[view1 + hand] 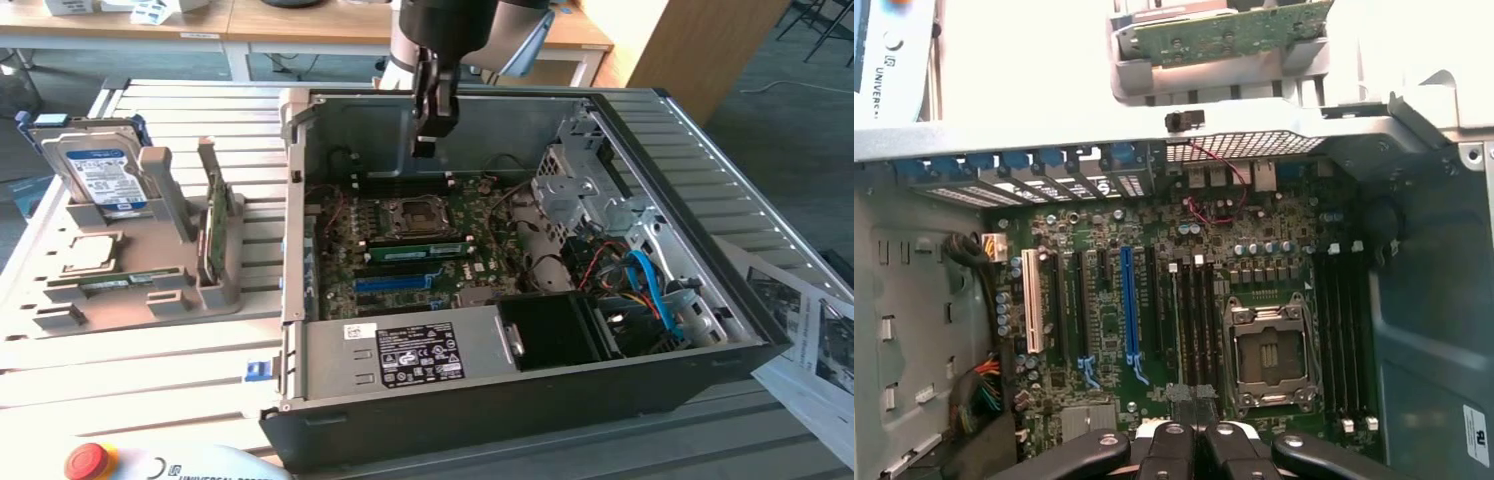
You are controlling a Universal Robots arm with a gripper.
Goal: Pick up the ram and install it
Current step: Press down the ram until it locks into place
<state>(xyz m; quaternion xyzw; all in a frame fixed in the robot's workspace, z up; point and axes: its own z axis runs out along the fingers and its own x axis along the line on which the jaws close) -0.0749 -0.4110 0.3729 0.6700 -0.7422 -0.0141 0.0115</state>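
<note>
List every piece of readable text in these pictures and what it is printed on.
"UNIVERSAL ROBOTS", partly cut off: teach pendant.
"UNIVERS", cut off: the pendant's edge in the wrist view.
Power supply label: too small to read.
Hard drive label: too small to read.

Green, chip-studded motherboard (1184, 290) with one bright blue slot (1126, 300) and one white slot (1032, 300). Dark grey-black computer case (534, 400) bearing a black-and-white label (418, 355). Silver hard drive (94, 170), blue-labelled. Possibly green ram stick (134, 277) on pale grey rack (80, 310).
</note>
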